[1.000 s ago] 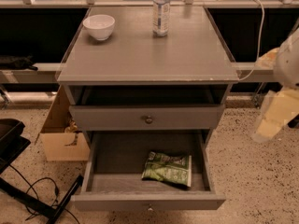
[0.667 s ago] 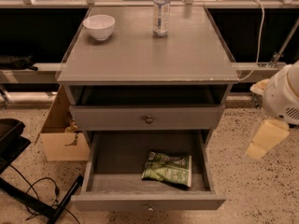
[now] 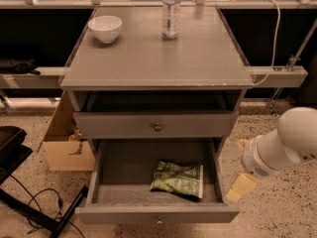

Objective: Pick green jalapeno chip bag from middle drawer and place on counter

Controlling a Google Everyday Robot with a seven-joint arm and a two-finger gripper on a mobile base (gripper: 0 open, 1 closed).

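Observation:
The green jalapeno chip bag [image 3: 178, 179] lies flat in the open middle drawer [image 3: 158, 213], right of its centre. The drawer is pulled out at the bottom of the cabinet, and its dark inside shows. The counter [image 3: 158, 58] is the grey cabinet top above. My gripper [image 3: 241, 165], on a white arm, hangs just outside the drawer's right side at about drawer height. It is open and empty, with pale yellow fingers [image 3: 241, 187], and does not touch the bag.
A white bowl [image 3: 105, 28] and a water bottle [image 3: 171, 11] stand at the back of the counter. A shut drawer with a knob [image 3: 157, 127] sits above the open one. A cardboard box [image 3: 64, 145] and black cables [image 3: 34, 209] lie on the floor at left.
My arm has moved down and to the left, from beside the counter's right edge to beside the open drawer. The bag and drawer have not moved.

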